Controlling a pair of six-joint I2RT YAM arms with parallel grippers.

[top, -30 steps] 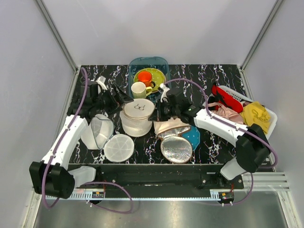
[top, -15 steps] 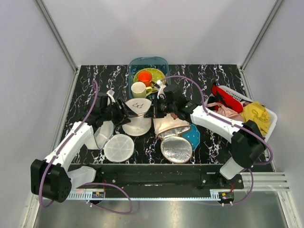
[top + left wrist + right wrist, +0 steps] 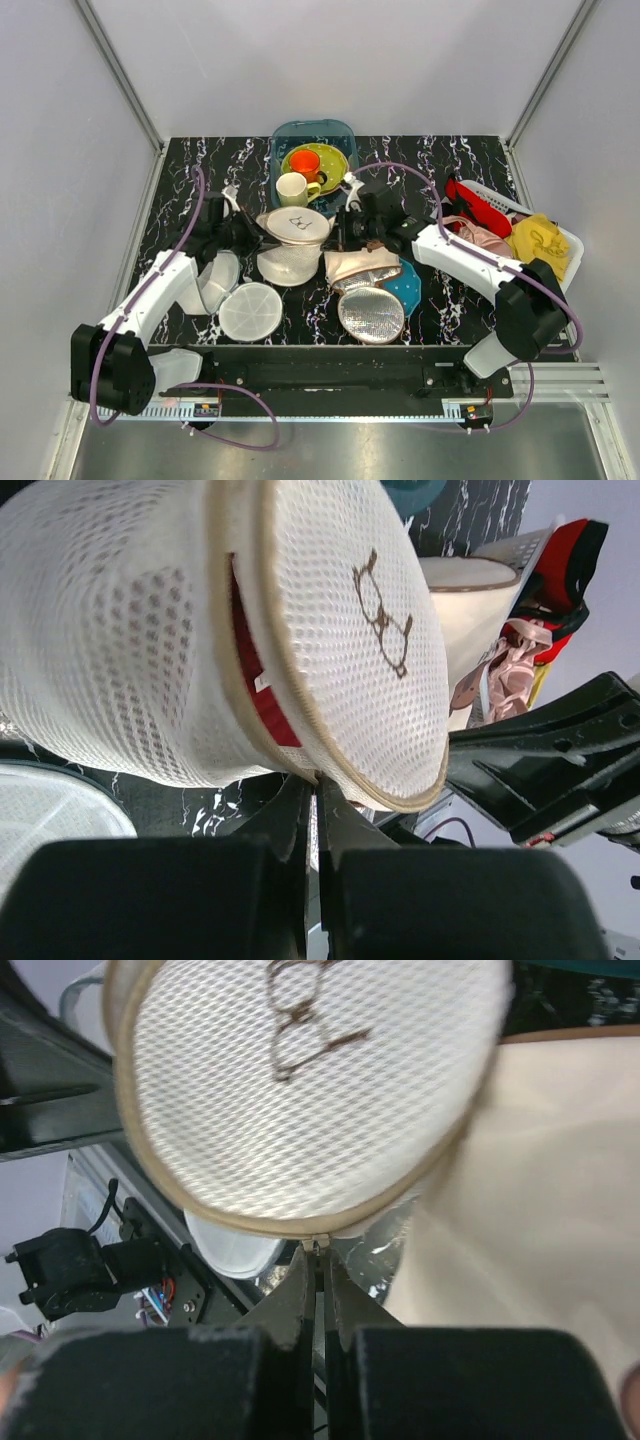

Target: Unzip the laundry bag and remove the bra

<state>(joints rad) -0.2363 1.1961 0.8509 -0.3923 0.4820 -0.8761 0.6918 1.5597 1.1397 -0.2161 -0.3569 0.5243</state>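
Close around the white dome-shaped mesh laundry bag (image 3: 285, 262), in the middle of the black marbled table (image 3: 240, 160), lie several other things. On its left are an open white mesh pouch (image 3: 212, 280) and a flat white round mesh bag (image 3: 250, 311). On its right, touching it, is a cream cylindrical bag (image 3: 362, 266), with a round silver-lined lid (image 3: 371, 314) in front. Just behind the laundry bag stands a blue plastic tub (image 3: 345, 135) holding a yellow-green plate (image 3: 328, 162), an orange cup (image 3: 306, 160) and a cream mug (image 3: 292, 188). At the right edge a white slatted basket (image 3: 515, 205) carries a bright red garment (image 3: 478, 208), a pale pink garment (image 3: 478, 240) and a yellow cloth (image 3: 540, 240).

The laundry bag's flat round face is parted from the body along one side. Through that gap the dark red bra (image 3: 250, 665) shows inside the bag, with a small white tag on it. The face bears a small dark line drawing of a bra (image 3: 385, 620).

The left hand (image 3: 312, 788) has its fingers pressed together, pinching the bag at its beige-bound rim. The right hand (image 3: 318, 1250), opposite it, is likewise clamped on that rim, at a small pale tab.
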